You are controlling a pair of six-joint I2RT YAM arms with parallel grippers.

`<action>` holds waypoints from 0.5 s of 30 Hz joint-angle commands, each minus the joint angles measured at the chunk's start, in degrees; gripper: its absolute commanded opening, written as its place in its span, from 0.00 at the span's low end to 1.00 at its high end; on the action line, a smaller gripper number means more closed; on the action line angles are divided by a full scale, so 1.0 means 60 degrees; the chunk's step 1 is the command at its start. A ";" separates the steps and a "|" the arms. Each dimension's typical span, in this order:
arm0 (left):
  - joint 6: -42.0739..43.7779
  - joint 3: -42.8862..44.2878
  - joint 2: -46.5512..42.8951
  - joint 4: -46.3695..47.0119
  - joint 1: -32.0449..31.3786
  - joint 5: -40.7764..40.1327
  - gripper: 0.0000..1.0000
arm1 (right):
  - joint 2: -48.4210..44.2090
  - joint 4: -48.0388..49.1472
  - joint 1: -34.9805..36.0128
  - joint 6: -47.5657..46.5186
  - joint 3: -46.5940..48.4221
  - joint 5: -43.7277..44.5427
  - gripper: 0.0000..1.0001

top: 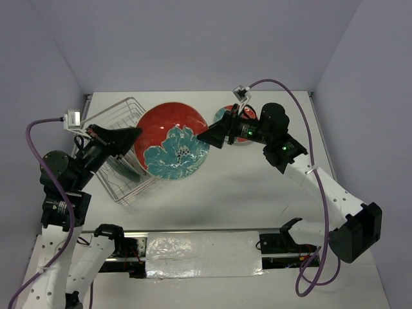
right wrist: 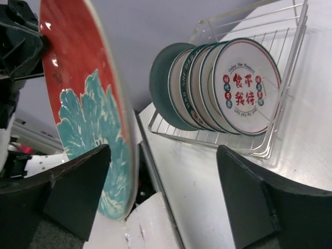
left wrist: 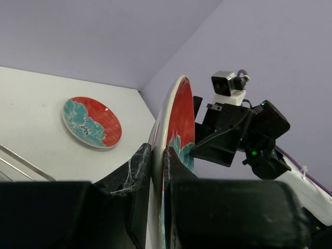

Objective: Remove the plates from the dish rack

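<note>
My left gripper (top: pixel 136 134) is shut on the left rim of a large red-and-teal floral plate (top: pixel 170 141) and holds it upright above the table, just right of the dish rack (top: pixel 124 185). In the left wrist view the fingers (left wrist: pixel 136 171) pinch the plate's rim (left wrist: pixel 179 116). My right gripper (top: pixel 205 138) is open at the plate's right edge. In the right wrist view the plate (right wrist: pixel 78 104) has its rim between the wide-open jaws, close to the left finger (right wrist: pixel 78 192). Several plates (right wrist: pixel 223 85) stand in the rack (right wrist: pixel 290 46).
A second red-and-teal floral plate (left wrist: pixel 92 122) lies flat on the table at the back, partly hidden behind my right arm in the top view (top: pixel 233 131). Walls close in the table at the back and on both sides.
</note>
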 commanded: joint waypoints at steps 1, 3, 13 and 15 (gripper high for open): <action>-0.1108 0.0129 -0.0250 0.2977 0.0011 0.0201 0.00 | 0.0095 0.0604 0.0058 -0.0292 -0.0159 -0.0089 0.87; -0.1225 -0.0149 -0.0279 0.3254 0.0011 0.0157 0.00 | 0.0227 0.1044 0.0072 0.0087 -0.0348 -0.0675 0.70; 0.0515 0.0754 0.0759 0.0410 0.0025 -0.1408 0.62 | 0.0168 0.2340 -0.0146 0.1539 -0.0760 -0.0840 0.00; 0.1288 0.1254 0.1401 -0.0548 0.0011 -0.1731 1.00 | 0.0183 0.1811 -0.0658 0.1889 -0.0672 -0.0154 0.00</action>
